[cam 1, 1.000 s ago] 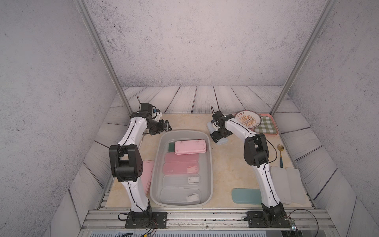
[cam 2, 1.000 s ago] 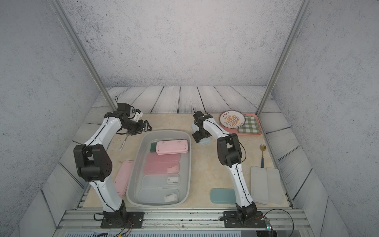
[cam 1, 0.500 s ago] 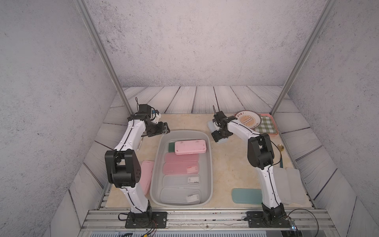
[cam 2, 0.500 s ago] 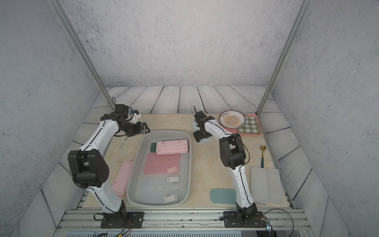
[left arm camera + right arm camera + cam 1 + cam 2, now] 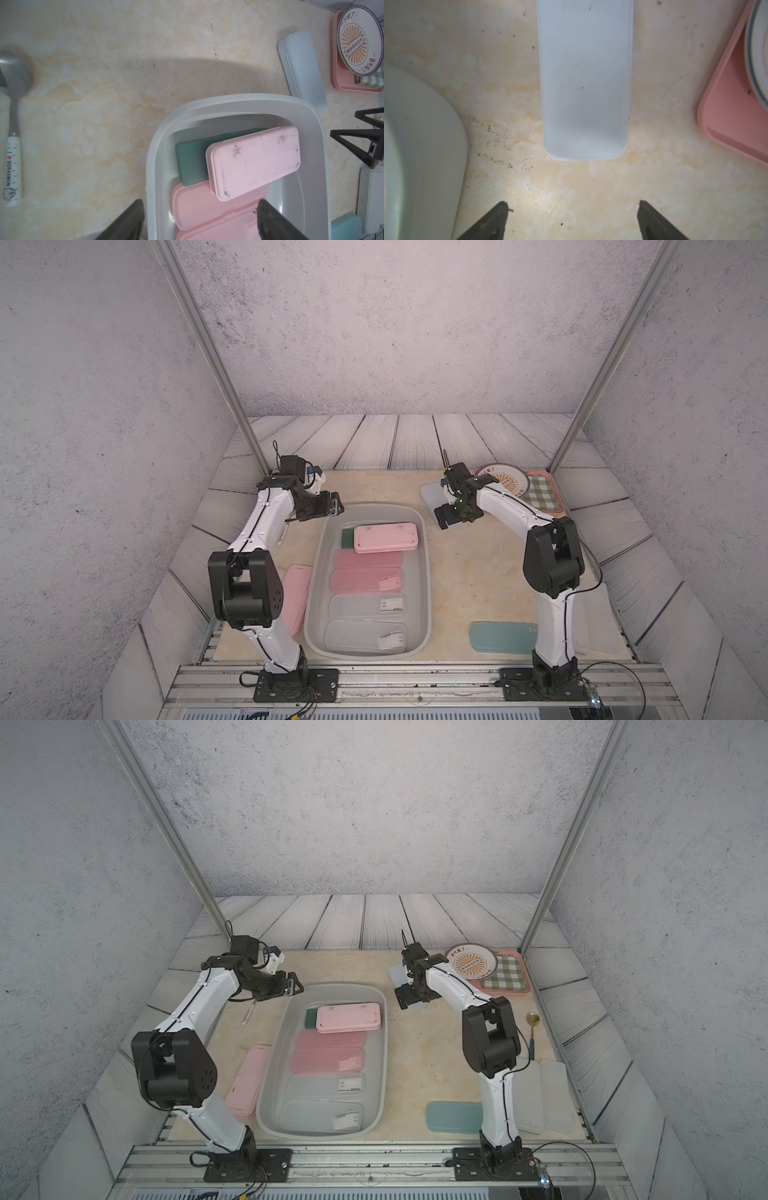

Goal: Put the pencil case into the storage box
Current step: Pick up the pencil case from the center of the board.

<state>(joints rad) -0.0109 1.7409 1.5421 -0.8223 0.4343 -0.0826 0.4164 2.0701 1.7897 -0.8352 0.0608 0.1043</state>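
Right wrist view suggests the reach step: right hand (image 5: 572, 202) spread, empty, before the pale-grey rectangular plastic pencil case (image 5: 584, 83); next, straddle, pinch, carry into the light-grey plastic storage box (image 5: 415, 145).

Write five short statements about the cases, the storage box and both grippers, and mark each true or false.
1. The right gripper is open and holds nothing. True.
2. The pale case lies inside the storage box. False: it lies on the table, between the box and the salmon tray.
3. In the box, the light pink case rests partly on a dark green case. True.
4. The left gripper is shut on a pink case. False: it is open and empty, above the box's far end.
5. A teal case lies on the table, outside the box. True.
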